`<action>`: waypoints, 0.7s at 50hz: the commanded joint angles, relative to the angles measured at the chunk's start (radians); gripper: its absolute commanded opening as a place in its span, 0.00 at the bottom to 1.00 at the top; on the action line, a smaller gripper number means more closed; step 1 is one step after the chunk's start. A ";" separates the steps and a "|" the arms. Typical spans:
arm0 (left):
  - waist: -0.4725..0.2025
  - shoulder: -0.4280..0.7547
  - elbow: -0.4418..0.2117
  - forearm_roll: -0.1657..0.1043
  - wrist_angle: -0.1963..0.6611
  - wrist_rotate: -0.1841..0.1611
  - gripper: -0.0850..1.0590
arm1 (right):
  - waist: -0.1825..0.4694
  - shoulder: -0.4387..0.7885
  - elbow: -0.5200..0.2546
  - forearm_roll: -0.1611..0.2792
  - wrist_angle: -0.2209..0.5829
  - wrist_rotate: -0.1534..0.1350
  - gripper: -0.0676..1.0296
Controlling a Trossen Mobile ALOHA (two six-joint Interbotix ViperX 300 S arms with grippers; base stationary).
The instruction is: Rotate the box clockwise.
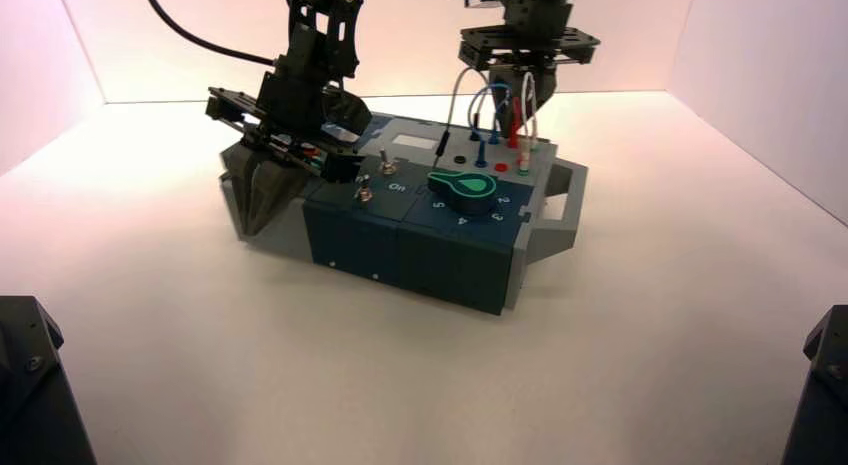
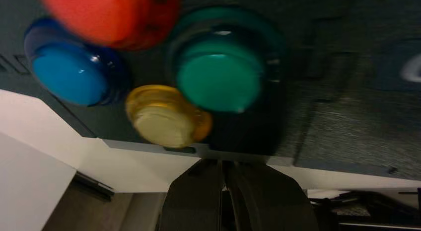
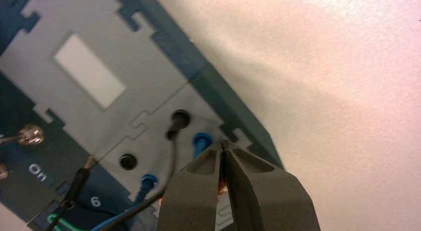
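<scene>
The red button [image 2: 111, 17], blurred, seems cut off by the edge.

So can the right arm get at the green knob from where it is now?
Probably yes. The right gripper, fingers shut, hangs over the wires at the box's back right; the green knob sits just in front, uncovered. The left gripper is at the far end, out of the way.
</scene>
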 commanded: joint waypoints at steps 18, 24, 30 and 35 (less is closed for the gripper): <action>0.141 0.144 -0.123 0.126 -0.103 0.044 0.05 | -0.003 0.049 0.014 0.058 -0.020 0.035 0.05; 0.158 0.170 -0.155 0.129 -0.107 0.072 0.05 | -0.005 0.052 0.012 0.066 -0.031 0.038 0.04; 0.158 0.173 -0.172 0.129 -0.107 0.092 0.05 | -0.011 0.052 -0.017 0.066 -0.054 0.041 0.04; 0.143 0.137 -0.167 0.129 -0.109 0.103 0.05 | -0.028 0.058 -0.061 0.060 -0.071 0.048 0.04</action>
